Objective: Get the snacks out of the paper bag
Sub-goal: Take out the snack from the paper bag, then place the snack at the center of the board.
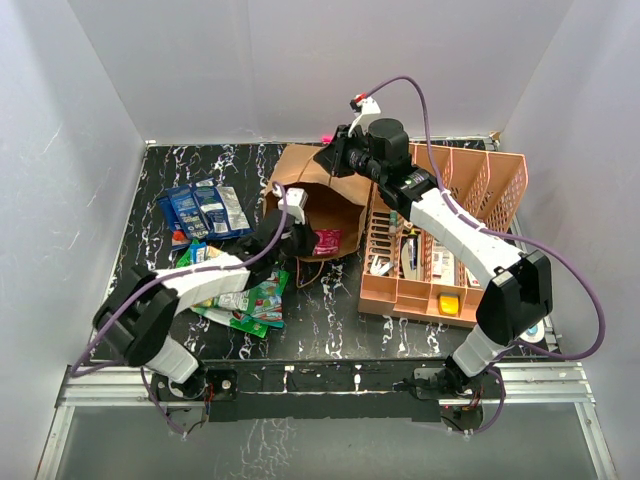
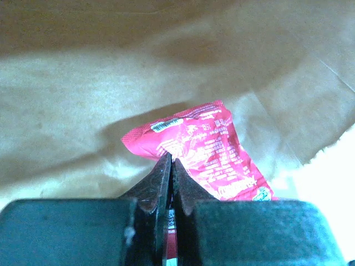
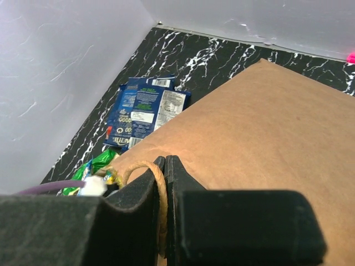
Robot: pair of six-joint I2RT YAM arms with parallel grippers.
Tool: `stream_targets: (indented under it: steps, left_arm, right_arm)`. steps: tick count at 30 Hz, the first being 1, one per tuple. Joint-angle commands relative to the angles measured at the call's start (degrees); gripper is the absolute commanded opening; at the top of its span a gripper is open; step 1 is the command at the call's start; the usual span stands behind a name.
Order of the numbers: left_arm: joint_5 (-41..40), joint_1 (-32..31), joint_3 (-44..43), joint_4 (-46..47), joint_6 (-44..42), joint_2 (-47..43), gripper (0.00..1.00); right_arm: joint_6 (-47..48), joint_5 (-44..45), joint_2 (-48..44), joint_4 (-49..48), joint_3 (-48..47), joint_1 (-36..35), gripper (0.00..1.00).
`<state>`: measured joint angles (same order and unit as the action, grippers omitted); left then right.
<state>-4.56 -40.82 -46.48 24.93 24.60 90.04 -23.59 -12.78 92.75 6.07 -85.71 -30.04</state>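
Pink snack packet point(image 2: 205, 144), pinched inside paper bag point(image 1: 305, 175) by my closed left hand point(image 2: 171, 162); right hand point(image 3: 165, 162) clamps its handle point(image 3: 145, 168); next, I withdraw gently.

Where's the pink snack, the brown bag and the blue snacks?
pink snack point(image 2: 205, 141): left wrist view, middle of its printed face.
brown bag point(image 3: 277, 138): right wrist view, its flat upper side.
blue snacks point(image 3: 138, 110): right wrist view, middle of the pile.

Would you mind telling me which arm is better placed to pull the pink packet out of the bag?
Left. The left gripper is shut on the pink packet inside the paper bag; the right gripper is clamped on the bag's handle, steadying it.
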Motion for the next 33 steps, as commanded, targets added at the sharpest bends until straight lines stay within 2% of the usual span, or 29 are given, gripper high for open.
stream_targets:
  steps: [1,7,12,15,19,23,25,28,33]
  left_arm:
    - [2.38,-0.48,1.42,-8.67,1.10,-10.29,0.00]
    - [3.34,-0.58,2.10,-22.52,-0.62,-22.20,0.00]
    - [-2.04,-0.58,1.86,-34.89,-1.84,-35.09,0.00]
    - [-6.38,-0.60,-0.11,-41.01,-2.91,-42.15,0.00]
    - [-20.95,-0.61,-2.16,-48.63,-0.45,-48.47,0.00]
    - [-37.59,-0.55,-1.11,-53.49,5.80,-48.29,0.00]
    - [-42.64,-0.58,1.13,-53.23,8.41,-46.97,0.00]
    - [-46.56,-0.51,4.60,-50.75,11.67,-42.89,0.00]
    - [-51.26,-0.57,5.77,-54.78,25.38,-34.58,0.00]
  right_arm:
    - [1.42,3.74,-0.66,-2.63,-2.79,-0.11,0.07]
    - [1.16,4.70,-0.74,-2.99,-2.75,0.11,0.07]
    - [-0.77,6.16,-1.07,-3.47,-1.80,0.63,0.07]
    - [-2.13,5.95,-0.82,-3.60,-1.78,1.01,0.07]
    - [-2.93,4.71,-1.00,-4.18,-1.98,1.19,0.07]
    - [-3.53,4.13,-1.91,-4.56,-1.97,1.21,0.07]
    - [-3.57,3.79,-2.48,-4.58,-1.92,1.22,0.07]
    - [-3.56,3.90,-3.25,-4.56,-1.67,1.21,0.07]
    - [-3.39,3.78,-4.34,-3.82,-1.35,1.21,0.07]
